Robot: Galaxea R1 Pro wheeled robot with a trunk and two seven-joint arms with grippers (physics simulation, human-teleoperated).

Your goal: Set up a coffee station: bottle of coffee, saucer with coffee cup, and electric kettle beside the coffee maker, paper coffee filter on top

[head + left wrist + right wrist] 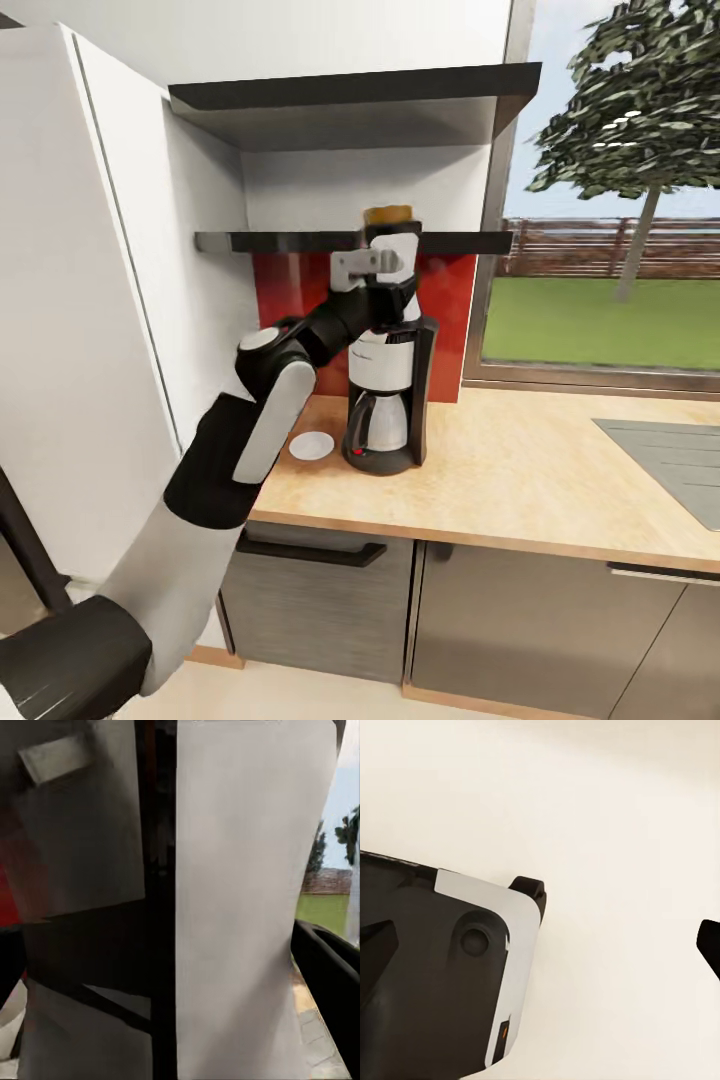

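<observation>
In the head view the left arm reaches up from the lower left to the thin black wall-mounted shelf board point(270, 241). Its left gripper point(385, 258) is at the front edge of this shelf, closed around the small dark bottle of coffee with a white label and tan-orange cap point(388, 215). The cap shows above the shelf line, and the white label is between the fingers. I cannot tell if the bottle rests on the board or is lifted a little.

In the left wrist view the white label point(247, 907) is very close to the camera, and a black finger point(330, 967) lies against its side.

Directly below the gripper stands the tall black coffee maker with a silver-white basket and steel carafe point(388, 400), on the long light wood-grain countertop point(540, 470). A small round flat white saucer point(311, 445) lies on the countertop just beside the machine.

The right wrist view shows black finger parts of the right gripper point(615, 926) well apart with nothing between them, over a pale floor and a black and white part of the robot point(442, 967).
</observation>
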